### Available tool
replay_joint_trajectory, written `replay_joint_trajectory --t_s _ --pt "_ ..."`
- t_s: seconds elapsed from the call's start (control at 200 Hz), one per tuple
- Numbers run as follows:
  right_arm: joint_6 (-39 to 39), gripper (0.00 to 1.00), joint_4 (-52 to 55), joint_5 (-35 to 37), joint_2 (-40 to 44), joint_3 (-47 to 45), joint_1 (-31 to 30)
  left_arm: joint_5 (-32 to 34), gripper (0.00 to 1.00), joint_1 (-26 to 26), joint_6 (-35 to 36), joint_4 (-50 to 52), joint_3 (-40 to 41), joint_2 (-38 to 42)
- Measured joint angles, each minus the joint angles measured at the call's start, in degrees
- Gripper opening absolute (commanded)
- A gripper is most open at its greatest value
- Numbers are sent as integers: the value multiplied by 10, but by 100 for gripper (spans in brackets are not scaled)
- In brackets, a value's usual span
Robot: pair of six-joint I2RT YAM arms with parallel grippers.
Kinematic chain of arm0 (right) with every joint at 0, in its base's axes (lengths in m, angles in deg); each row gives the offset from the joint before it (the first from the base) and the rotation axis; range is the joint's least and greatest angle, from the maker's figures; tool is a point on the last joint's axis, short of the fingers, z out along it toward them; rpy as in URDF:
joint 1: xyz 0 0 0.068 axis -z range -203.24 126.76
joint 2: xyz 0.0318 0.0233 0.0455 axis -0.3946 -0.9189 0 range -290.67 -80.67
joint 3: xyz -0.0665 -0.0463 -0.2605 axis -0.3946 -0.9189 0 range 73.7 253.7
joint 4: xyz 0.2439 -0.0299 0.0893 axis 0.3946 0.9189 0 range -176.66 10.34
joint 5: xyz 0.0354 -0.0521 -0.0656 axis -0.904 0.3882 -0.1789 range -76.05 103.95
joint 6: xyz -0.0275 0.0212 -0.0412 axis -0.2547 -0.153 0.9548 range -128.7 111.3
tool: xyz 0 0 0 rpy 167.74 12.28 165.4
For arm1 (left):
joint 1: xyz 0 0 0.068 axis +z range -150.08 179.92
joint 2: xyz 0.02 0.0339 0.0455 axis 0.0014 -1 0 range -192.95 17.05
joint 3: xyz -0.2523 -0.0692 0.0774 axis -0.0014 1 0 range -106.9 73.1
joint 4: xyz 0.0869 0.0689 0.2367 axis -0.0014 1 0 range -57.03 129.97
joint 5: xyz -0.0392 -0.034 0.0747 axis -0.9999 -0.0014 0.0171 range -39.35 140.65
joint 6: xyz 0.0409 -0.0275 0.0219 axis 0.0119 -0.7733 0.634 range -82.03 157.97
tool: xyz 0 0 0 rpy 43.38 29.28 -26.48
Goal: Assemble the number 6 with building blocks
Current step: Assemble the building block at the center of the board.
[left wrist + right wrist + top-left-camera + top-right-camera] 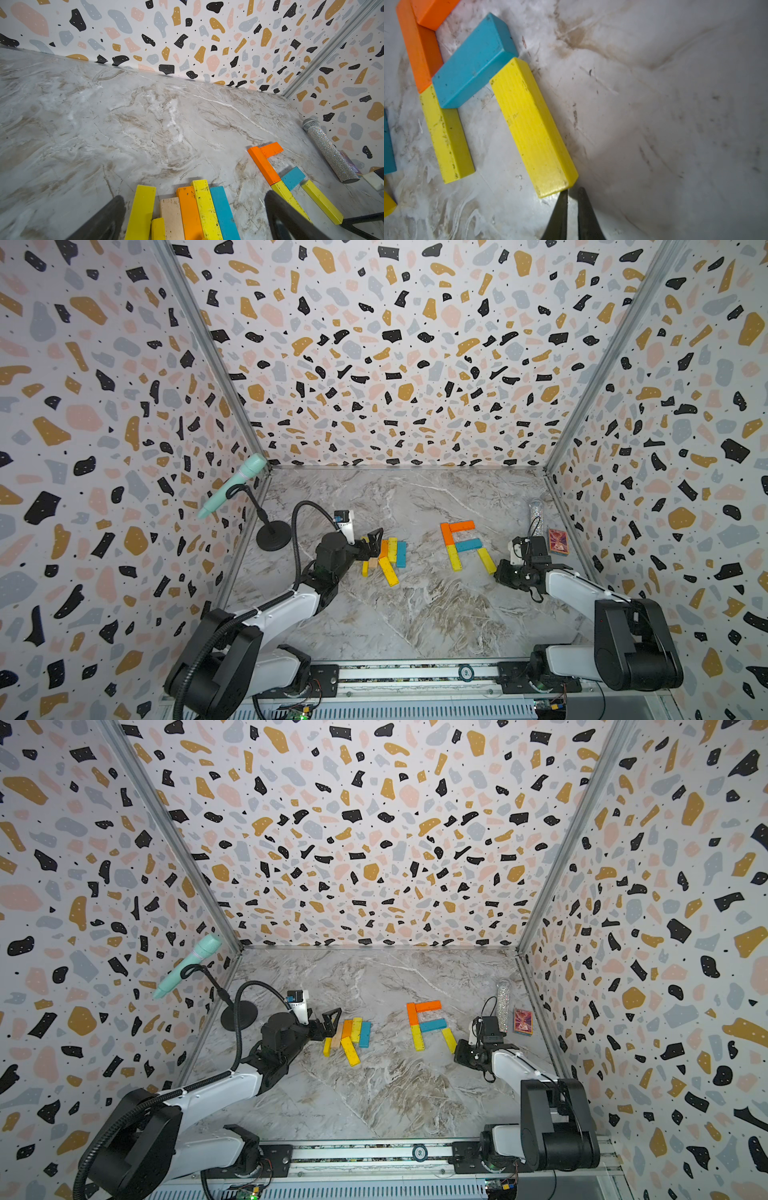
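Yellow block (pixel 529 124) — right claw (pixel 573 190) nearly closed, empty, at its end.

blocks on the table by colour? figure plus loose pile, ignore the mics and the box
Yellow blocks: 6
Orange blocks: 3
Blue blocks: 2
Bare wood block: 1
Total: 12 visible (5 in the figure, 7 in the pile); any hidden under the pile cannot be told.
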Motion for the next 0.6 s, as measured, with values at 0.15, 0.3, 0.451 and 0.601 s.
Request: replay_joint_trajectory --t_s 0.15,0.3,0.451,0.601 --pt "2 14 -10 0 -5 0 0 0 100 0 0 0 0 0" --pt "4 14 -23 -3 -12 0 0 0 99 0 0 0 0 0" --pt "5 14 -28 -4 -14 0 0 0 100 0 0 0 0 0" --pt "7 16 -27 -4 -13 0 0 0 99 0 0 0 0 0"
